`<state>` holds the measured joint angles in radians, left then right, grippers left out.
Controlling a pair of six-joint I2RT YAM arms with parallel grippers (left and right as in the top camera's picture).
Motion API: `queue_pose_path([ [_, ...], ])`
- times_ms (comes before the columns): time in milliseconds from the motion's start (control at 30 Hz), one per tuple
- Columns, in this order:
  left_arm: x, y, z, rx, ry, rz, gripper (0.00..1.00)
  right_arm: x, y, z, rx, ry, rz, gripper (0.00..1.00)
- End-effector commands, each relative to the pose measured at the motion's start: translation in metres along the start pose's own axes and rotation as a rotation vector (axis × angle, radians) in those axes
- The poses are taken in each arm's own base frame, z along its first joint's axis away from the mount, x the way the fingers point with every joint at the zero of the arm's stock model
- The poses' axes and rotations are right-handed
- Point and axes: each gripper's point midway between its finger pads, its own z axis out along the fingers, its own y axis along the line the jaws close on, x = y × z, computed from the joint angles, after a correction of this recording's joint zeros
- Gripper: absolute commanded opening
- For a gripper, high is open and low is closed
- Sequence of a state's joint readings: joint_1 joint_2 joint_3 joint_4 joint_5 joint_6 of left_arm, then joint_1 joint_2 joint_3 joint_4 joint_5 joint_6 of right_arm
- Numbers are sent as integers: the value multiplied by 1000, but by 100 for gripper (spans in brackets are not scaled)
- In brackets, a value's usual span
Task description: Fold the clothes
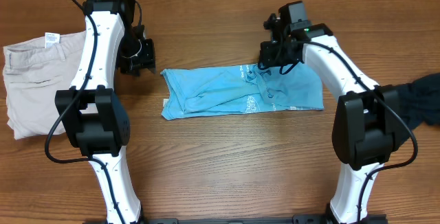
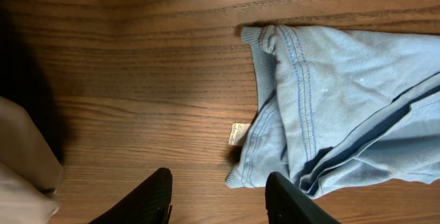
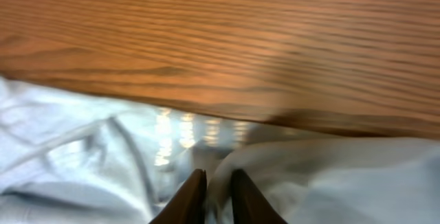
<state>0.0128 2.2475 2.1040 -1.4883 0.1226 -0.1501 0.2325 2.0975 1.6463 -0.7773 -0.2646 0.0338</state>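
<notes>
1. Light blue cloth, the T-shirt (image 1: 242, 92), lies at the middle of the wooden counter (image 1: 227, 162), gathered into a long band running left to right, with white lettering showing on its creases.
2. A small white label (image 2: 238, 133) sticks out at the shirt's left end, beside the collar seam.
3. The beige shorts (image 1: 33, 80) lie flat at the counter's left edge, well apart from the shirt.
4. The black garment (image 1: 423, 97) sits bunched at the right edge, partly behind the right arm.
5. The left gripper (image 2: 216, 186) hangs over bare wood between the shorts and the shirt's left end, its fingers spread and holding nothing.
6. The right gripper (image 3: 217, 183) is down at the shirt's far hem, towards its right end. Its fingers stand close together with only a narrow slit between them and blue cloth all around; I cannot tell whether they pinch a fold.
</notes>
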Motion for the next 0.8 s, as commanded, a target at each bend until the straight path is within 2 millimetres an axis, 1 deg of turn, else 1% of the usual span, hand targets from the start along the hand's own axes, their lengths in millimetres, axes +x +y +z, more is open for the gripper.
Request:
queue_pose_path([
  [0,-2,-4,-11,14,-31,1,48,-5,27,-4,-57,-28,-110,42],
  [67,-2,-4,-11,14,-30,1,48,-6,30,-3,-59,-34,-117,43],
  [167,-2,-3,-11,13,-28,1,48,-4,24,-3,-23,-25,-111,43],
  [300,-2,-3,-11,13,-27,1,47,8,7,-4,54,24,-87,43],
  [367,-2,-3,-11,13,-29,1,48,15,4,-5,62,55,-78,43],
  [467,-2,-3,-11,13,-31,1,47,52,1,-9,75,202,-42,43],
  [533,-3,-4,-11,13,-32,2,47,69,1,-13,81,273,-26,43],
  [633,-4,-4,-11,14,-36,2,48,85,-1,-18,89,339,-10,43],
  [767,-4,-4,-11,14,-37,3,48,93,-1,-21,91,374,-1,44],
])
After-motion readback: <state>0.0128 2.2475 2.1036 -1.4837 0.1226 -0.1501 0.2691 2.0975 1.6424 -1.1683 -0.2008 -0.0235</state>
